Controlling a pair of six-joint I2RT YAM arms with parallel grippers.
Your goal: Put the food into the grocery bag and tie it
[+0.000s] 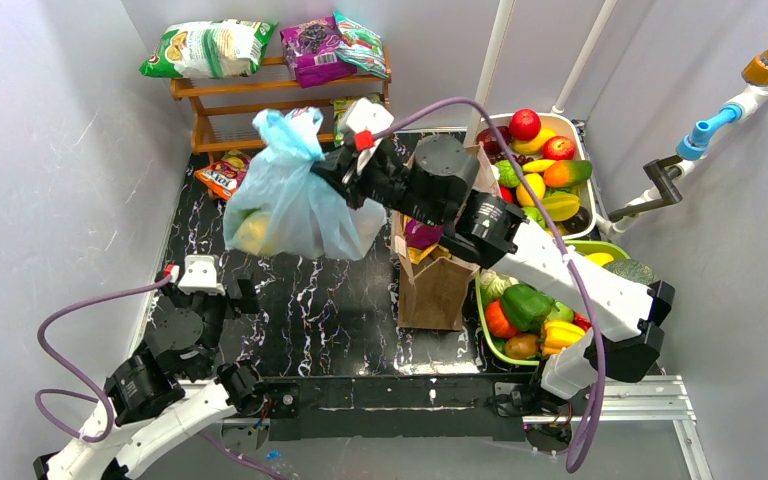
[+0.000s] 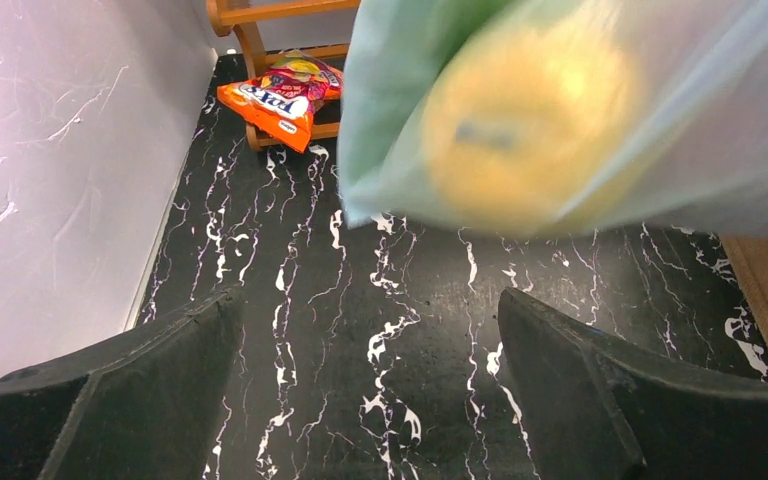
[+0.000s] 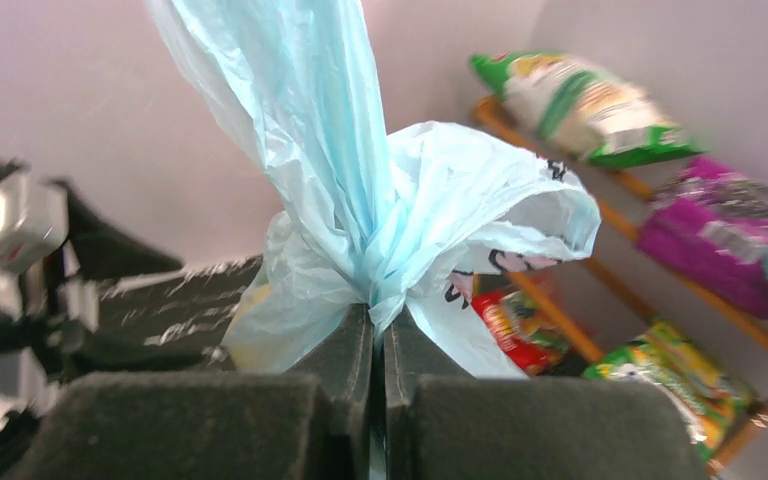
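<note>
The tying step is judged to be in hand. Food (image 2: 520, 130) is already seen inside the grocery bag (image 1: 290, 205) (only one blurred yellow piece can be made out through the plastic). The bag is held clear of the bench (image 1: 300, 320), over its far-left part and just left of the brown paper bag (image 1: 432, 285). The neck is gathered into a tight bunch, and loose plastic fans out above it. Whether a knot has been formed there cannot be told.

The right end effector (image 3: 375, 325) is clenched on the gathered neck, with only thin plastic between its pads, and the bag's weight is carried by it. The left end effector (image 2: 368, 300) is released, with its fingers spread wide and nothing touched. It is held well above the bench, below the hanging bag and on its near side.

For the next move, a second grasp by the left on the loose top would be called for, so that the plastic can be crossed and drawn tight. A firm pinch would be needed, since such film is apt to slip.
</note>
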